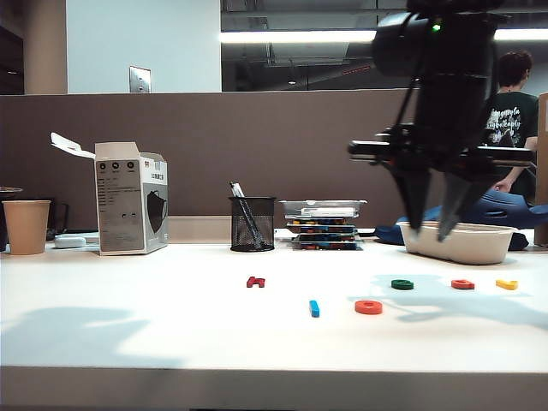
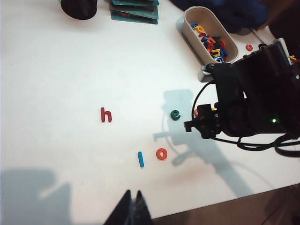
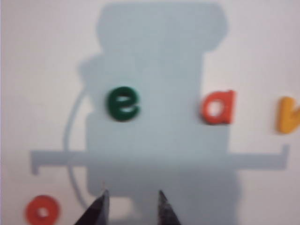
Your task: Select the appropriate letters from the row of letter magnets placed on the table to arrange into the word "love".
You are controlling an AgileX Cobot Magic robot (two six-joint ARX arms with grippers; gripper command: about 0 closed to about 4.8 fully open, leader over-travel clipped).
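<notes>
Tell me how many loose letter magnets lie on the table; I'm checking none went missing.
At least 7: red h farthest left, blue l and orange o nearest the front, then green e, orange a, yellow v rightward, and another red one beside the tray. More sit in the white tray.

On the white table I count at least seven loose letter magnets: one dark red h, one blue l, one orange-red o, one green e, one orange-red a, one yellow v, one more red one beside the letter tray. Also one paper cup, one mesh pen holder, one cardboard box, one tray of spare letters. My two grippers: left gripper, right gripper.
</notes>
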